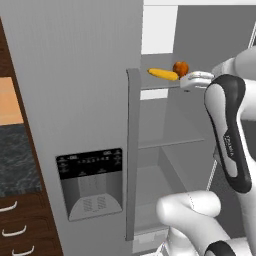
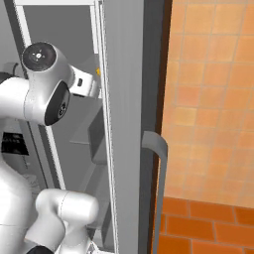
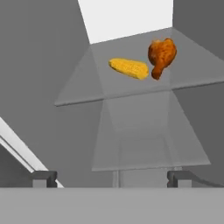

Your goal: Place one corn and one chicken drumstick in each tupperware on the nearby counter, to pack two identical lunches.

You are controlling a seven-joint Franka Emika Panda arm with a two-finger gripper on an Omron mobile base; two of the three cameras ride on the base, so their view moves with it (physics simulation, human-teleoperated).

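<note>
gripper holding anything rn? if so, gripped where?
Nothing held. The gripper is open, its fingers empty, short of the corn and chicken drumstick lying side by side on the fridge shelf.

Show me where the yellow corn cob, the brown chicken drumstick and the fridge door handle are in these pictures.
Plain yellow-orange corn cob (image 3: pixel 129 68): hand view, middle of the cob.
Glossy reddish-brown chicken drumstick (image 3: pixel 162 53): hand view, rounded meaty end.
Grey vertical fridge door handle (image 1: pixel 133 150): left base view, midway along the bar.
</note>
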